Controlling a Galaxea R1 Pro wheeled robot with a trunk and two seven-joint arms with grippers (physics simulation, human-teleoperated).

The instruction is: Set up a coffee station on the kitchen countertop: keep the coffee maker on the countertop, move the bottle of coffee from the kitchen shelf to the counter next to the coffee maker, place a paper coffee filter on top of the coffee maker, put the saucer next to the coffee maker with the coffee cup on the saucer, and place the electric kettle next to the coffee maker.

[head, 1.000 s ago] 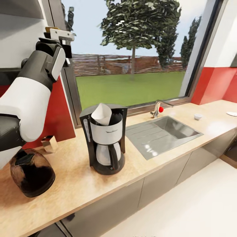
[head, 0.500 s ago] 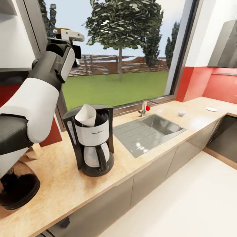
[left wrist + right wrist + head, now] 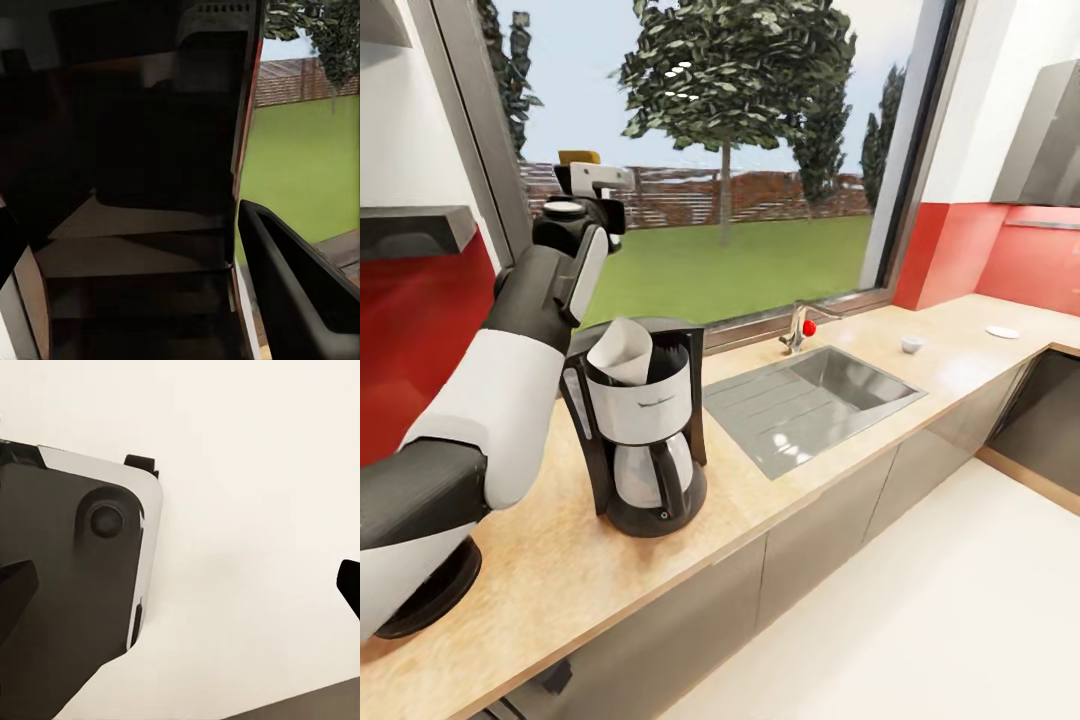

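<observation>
Black-and-silver drip coffee maker (image 3: 643, 425) stands upright on the light wood countertop (image 3: 590, 560), left of the sink, glass carafe seated in its base. White paper cone filter (image 3: 622, 350) sits in the top of the machine, tilted, its tip sticking up above the rim.

Dark round glass electric kettle (image 3: 430, 590) is on the counter well left of the maker, only its base edge visible, the rest hidden behind the robot's left arm (image 3: 500, 400).

Far right along the counter: small white coffee cup (image 3: 911, 344) past the sink, flat white saucer (image 3: 1003, 332) further right near the corner. The two are apart, cup not on saucer.

Left arm is raised, forearm angled up toward the window frame, wrist hardware at the top by the dark shelf (image 3: 415, 228). Left gripper (image 3: 135, 300): wrist view shows one black finger (image 3: 292, 292) on one side and a sliver of the other at the frame edge, wide gap between them, filled by the held coffee bottle. It looks at the bottle's dark glass with green lawn beyond.

Right gripper (image 3: 180, 585): two black fingertips at opposite edges of the wrist view, far apart, empty, pointing down at the pale floor and a corner of the robot's dark base (image 3: 67, 585).

Stainless steel sink (image 3: 810, 400) with drainboard is set in the counter, chrome tap (image 3: 800, 325) with a red knob behind it, large window (image 3: 710, 160) with tree and lawn, red wall panels at both sides
</observation>
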